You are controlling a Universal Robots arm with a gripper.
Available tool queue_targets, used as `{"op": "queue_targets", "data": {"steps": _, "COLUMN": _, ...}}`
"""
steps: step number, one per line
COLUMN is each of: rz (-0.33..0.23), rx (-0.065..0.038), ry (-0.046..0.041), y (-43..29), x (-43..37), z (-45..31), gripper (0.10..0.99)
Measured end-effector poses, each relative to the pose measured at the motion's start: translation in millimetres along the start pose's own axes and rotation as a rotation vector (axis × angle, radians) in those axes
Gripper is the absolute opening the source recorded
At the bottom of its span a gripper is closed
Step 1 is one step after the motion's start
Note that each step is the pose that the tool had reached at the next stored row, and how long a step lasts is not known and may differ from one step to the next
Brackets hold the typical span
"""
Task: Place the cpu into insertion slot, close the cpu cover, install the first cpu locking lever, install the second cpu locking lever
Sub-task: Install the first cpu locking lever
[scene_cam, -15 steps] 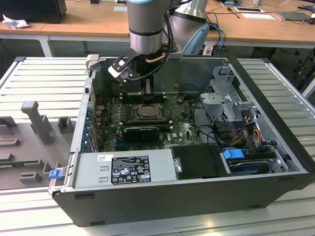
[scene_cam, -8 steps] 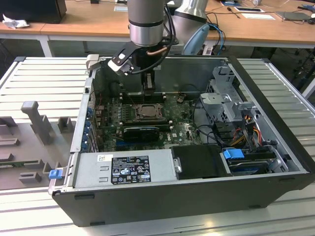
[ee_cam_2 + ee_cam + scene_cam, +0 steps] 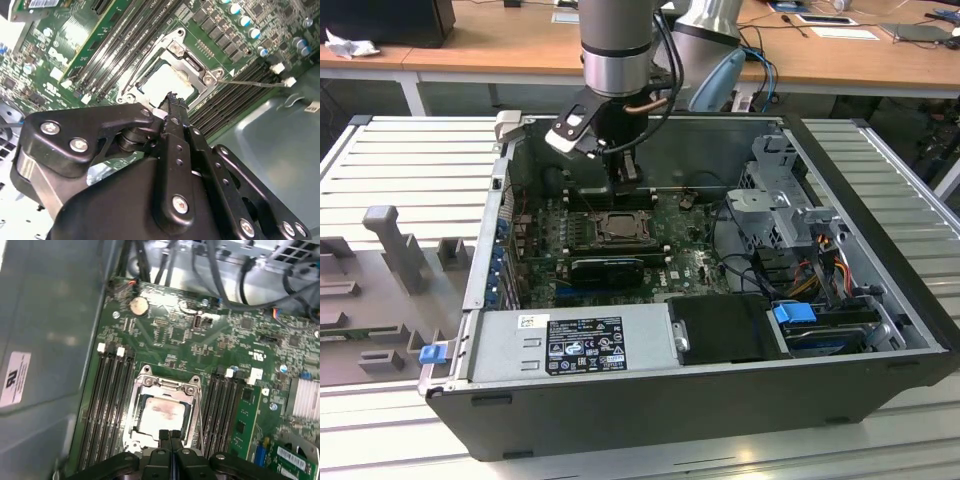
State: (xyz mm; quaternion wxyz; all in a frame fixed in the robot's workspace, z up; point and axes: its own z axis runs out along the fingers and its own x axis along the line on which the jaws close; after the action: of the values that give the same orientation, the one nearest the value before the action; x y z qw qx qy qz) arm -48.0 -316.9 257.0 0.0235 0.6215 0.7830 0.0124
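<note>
The cpu, a pale silver square, lies flat in the insertion slot on the green board. The cpu cover is a silver frame that lies down around the chip. In the second wrist view the cpu shows through the window of the cpu cover. My gripper hangs just above one edge of the socket, shut, its two black fingers pressed together with nothing between them. The same gripper points down at the chip's edge. In the exterior view the gripper is over the socket's far side.
Black memory slots flank the socket on both sides. A black part sits in front of it. The case wall rises close by. Cables and a drive cage fill the exterior view's right, with a power supply in front.
</note>
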Motion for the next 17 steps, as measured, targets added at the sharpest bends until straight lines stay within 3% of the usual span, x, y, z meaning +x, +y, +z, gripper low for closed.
{"op": "queue_targets", "data": {"steps": 2, "rz": -0.038, "rx": 0.001, "ry": 0.0012, "y": -0.1, "x": 0.0, "z": 0.3, "gripper": 0.106}}
{"op": "queue_targets", "data": {"steps": 5, "rz": -0.156, "rx": 0.004, "ry": -0.0013, "y": -0.1, "x": 0.0, "z": 0.9, "gripper": 0.106}}
{"op": "queue_targets", "data": {"steps": 13, "rz": -0.336, "rx": 0.004, "ry": -0.0086, "y": -0.1, "x": 0.0, "z": 0.8, "gripper": 0.106}}
{"op": "queue_targets", "data": {"steps": 17, "rz": -0.399, "rx": 0.004, "ry": -0.0096, "y": -0.1, "x": 0.0, "z": 0.8, "gripper": 0.106}}
